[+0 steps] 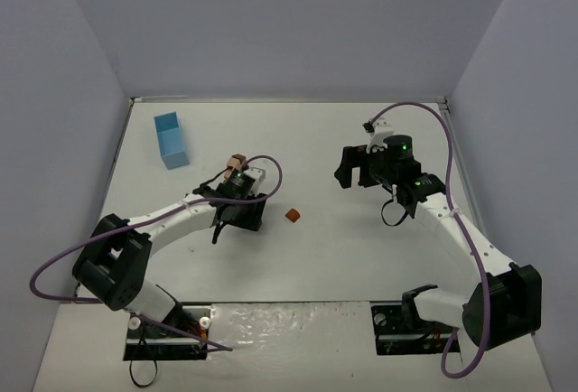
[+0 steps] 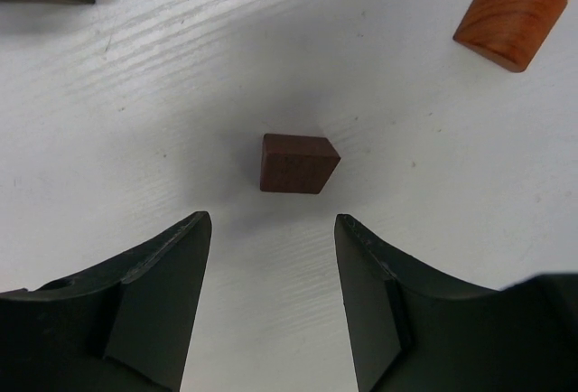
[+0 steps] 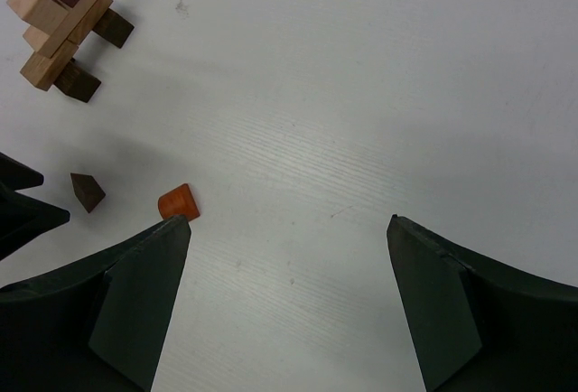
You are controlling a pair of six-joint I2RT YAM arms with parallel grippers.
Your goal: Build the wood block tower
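Dark brown and small, the wooden block (image 2: 298, 163) lay mid-frame on the white bench (image 2: 452, 211), just beyond the open, empty left pincer (image 2: 271, 225); an off-centre squeeze might skew it. The right pincer (image 3: 289, 225) gaped empty; the tan-and-brown block tower (image 3: 59, 35), upper left, could topple if bumped.

Your left arm (image 1: 176, 214) and right arm (image 1: 461, 229) showed white links, black joints and a looping purple cable (image 1: 415, 105) each; the left gripper (image 2: 271, 218) had dark wedge-shaped fingers (image 2: 153, 302).
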